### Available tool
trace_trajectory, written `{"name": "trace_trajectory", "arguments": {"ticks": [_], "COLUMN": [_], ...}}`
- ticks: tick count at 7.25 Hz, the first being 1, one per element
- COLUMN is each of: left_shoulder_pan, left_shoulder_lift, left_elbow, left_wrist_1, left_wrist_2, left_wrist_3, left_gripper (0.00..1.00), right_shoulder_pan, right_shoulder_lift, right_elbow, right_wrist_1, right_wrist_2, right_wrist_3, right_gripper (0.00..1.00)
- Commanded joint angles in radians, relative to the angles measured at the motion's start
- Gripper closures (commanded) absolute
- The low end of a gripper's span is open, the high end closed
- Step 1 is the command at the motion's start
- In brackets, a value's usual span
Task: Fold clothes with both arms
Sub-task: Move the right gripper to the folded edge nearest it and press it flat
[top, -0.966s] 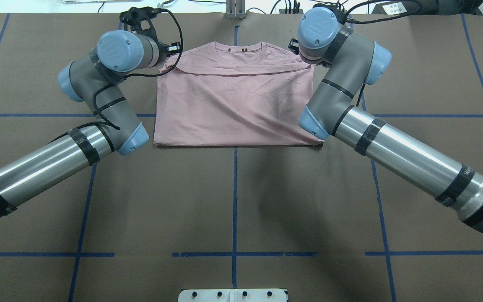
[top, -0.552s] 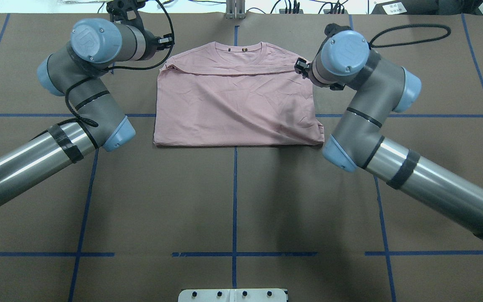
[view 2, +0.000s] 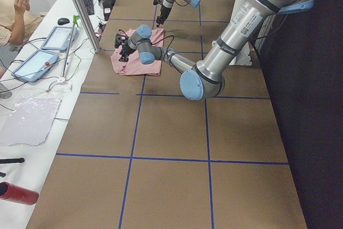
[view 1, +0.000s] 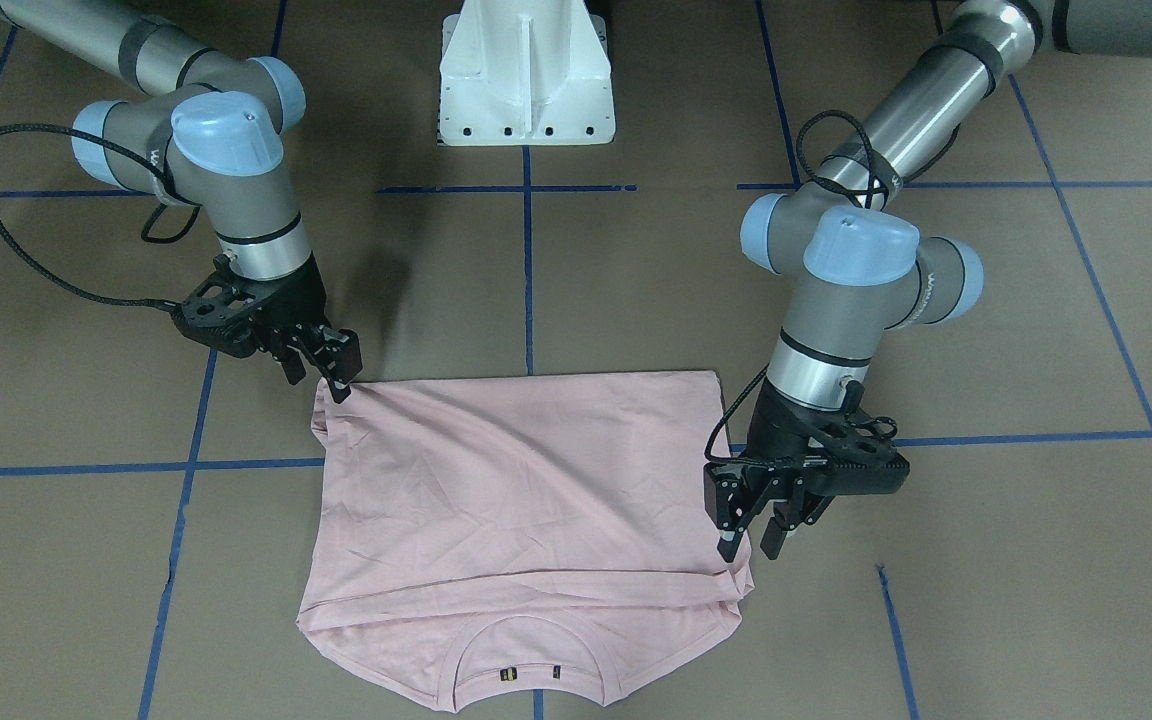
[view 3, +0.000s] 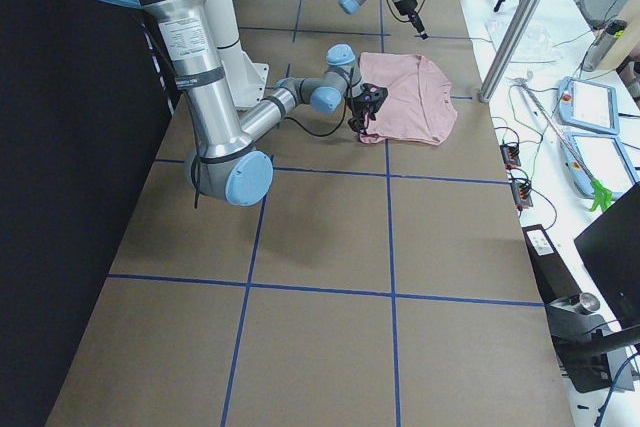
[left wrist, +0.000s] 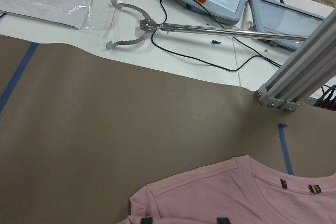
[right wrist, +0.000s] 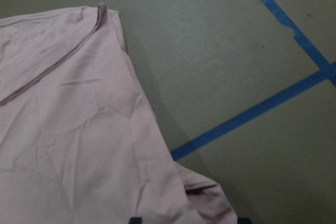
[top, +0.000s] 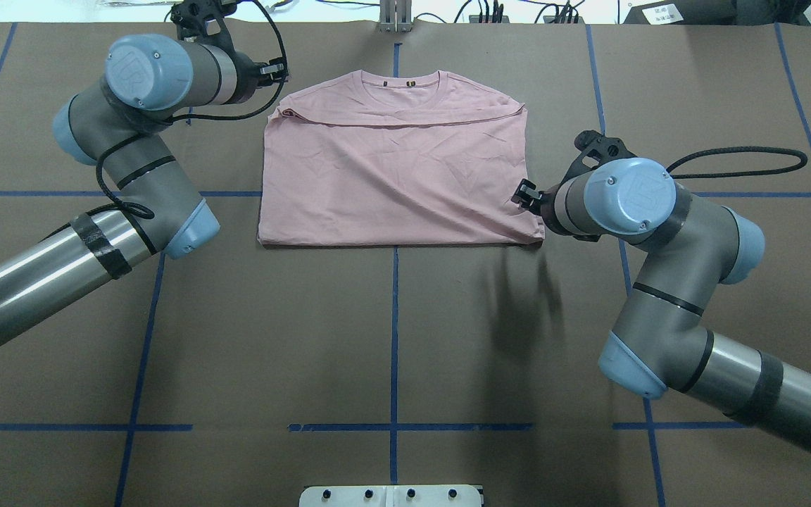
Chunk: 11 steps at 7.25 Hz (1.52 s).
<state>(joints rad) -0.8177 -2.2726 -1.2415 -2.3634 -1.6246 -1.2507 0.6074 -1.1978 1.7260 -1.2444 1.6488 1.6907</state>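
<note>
In the front-facing view, the pale pink T-shirt (view 1: 516, 500) is seen folded into a rough rectangle on the brown table (view 1: 986, 560), with its collar turned away from the robot. The left gripper (view 1: 748, 548) is held over the shirt's corner at the collar end, its fingers spread apart with nothing clasped between them. The right gripper (view 1: 321, 378) is placed at the corner of the folded edge on the robot's side, and it too is spread wide.

From overhead, the T-shirt is found lying across the blue tape line (top: 393, 338). The left arm (top: 131, 162) is bent toward the shirt's far left corner, the right arm (top: 659, 246) toward its near right corner.

In the two side views the shirt is shown between both arms. How the grippers stand cannot be told from there.

In the left wrist view, two black fingertips (left wrist: 147, 220) are seen well apart above the shirt's shoulder. In the right wrist view, the fingertips (right wrist: 135, 219) are likewise parted over a shirt corner.
</note>
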Motion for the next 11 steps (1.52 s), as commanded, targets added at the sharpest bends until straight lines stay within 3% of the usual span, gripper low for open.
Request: {"name": "trace_trajectory", "arguments": {"ticks": [1, 5, 6, 8, 11], "left_shoulder_pan": [0.000, 0.002, 0.002, 0.002, 0.002], "left_shoulder_lift": [0.001, 0.014, 0.015, 0.015, 0.016], "left_elbow": [-0.004, -0.006, -0.006, -0.006, -0.009], "left_wrist_1": [-0.001, -0.001, -0.001, -0.001, 0.001], "left_wrist_2": [0.000, 0.000, 0.000, 0.000, 0.002], "left_wrist_3": [-0.001, -0.001, -0.001, -0.001, 0.001], "left_gripper": [0.46, 0.46, 0.46, 0.46, 0.46], "right_shoulder_pan": [-0.034, -0.054, -0.052, -0.047, -0.047], "right_shoulder_lift": [-0.010, -0.008, -0.005, -0.006, -0.019], "right_elbow": [-0.002, -0.046, -0.046, -0.043, -0.036], "right_wrist_1": [0.000, -0.001, 0.000, 0.000, 0.003], "right_wrist_2": [-0.004, -0.024, -0.027, -0.026, -0.027], "right_wrist_3": [0.049, 0.049, 0.049, 0.049, 0.050], "right_gripper": [0.29, 0.33, 0.45, 1.00, 1.00]}}
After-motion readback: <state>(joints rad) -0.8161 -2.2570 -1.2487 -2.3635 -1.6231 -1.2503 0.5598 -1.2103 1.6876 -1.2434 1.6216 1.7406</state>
